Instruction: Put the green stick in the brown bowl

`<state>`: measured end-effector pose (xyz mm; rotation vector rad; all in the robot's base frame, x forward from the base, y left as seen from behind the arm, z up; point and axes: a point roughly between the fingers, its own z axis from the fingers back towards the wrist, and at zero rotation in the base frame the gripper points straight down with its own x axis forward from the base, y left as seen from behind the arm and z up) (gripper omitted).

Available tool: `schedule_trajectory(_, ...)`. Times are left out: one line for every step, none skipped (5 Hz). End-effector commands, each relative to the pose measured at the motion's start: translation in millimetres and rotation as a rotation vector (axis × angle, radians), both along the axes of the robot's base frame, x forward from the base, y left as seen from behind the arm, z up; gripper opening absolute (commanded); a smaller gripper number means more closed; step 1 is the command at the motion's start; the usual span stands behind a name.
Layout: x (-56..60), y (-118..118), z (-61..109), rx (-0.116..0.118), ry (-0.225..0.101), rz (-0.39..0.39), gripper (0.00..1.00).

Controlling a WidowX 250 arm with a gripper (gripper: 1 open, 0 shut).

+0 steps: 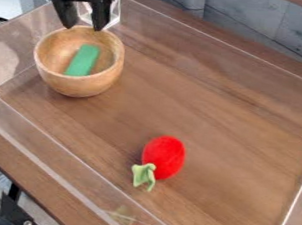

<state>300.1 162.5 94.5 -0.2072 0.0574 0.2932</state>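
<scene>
Just below my black metal fingers sits the round light-brown wooden bowl, with its thick rim and rounded sides. I'm hanging over its far edge, fingers spread wide with nothing between them. Can't really say if I'm brushing the rim or not, it's too small to tell from this view.

The flat bright-green rectangular stick is lying inside the bowl, a bit under me, kinda slanted along the bottom, so yeah, it's in there and I'm not touching it.

Way off to the right of me, and a lot nearer the camera, there's a red strawberry-like toy with a pale green leafy stem, lying straight on the brown wooden table, well apart from the bowl.
</scene>
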Motion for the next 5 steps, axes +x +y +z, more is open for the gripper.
schedule_trajectory(10.1,21,16.0,0.034,-0.055,-0.01,0.0)
schedule_trajectory(10.9,34,14.1,0.032,-0.054,-0.022,0.0)
schedule_trajectory(11.4,35,-7.0,0.025,-0.051,-0.13,1.0)
schedule_trajectory(12.6,34,-26.0,0.017,-0.053,-0.231,1.0)
schedule_trajectory(15.6,30,-14.6,0.005,-0.059,-0.181,0.0)
